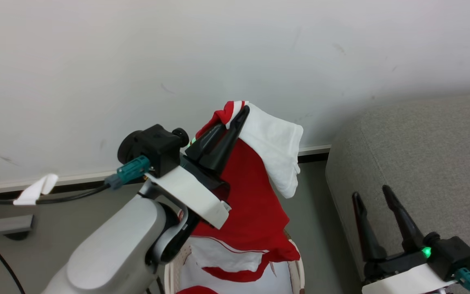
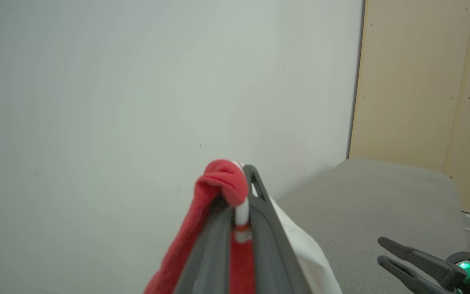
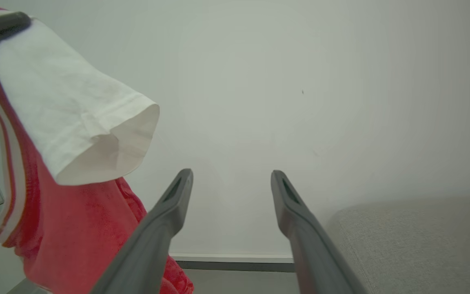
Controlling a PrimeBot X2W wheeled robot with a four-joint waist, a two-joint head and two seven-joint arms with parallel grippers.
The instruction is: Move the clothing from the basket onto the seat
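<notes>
My left tool [image 1: 233,120] is clamped tight on a fold of the clothing [image 1: 251,196]. It has a red garment pinched near the striped shoulder seam and holds it raised in front of the wall [image 1: 178,61]. The garment hangs straight down from the fingers, and its white sleeve [image 1: 278,147] flops over to the right of the tips. Its lower edge hangs over the mouth of the basket [image 1: 299,274], where more red-and-white fabric lies bunched; I cannot tell whether the hem touches that pile. The seat [image 1: 422,163] stands to the right of the basket across a strip of floor [image 1: 312,212], and the held garment hangs apart from it. My right tool [image 1: 370,192] sits low in front of the seat's near edge, its two fingers spread wide and empty. In its own wrist view the hanging garment is off to its left.
</notes>
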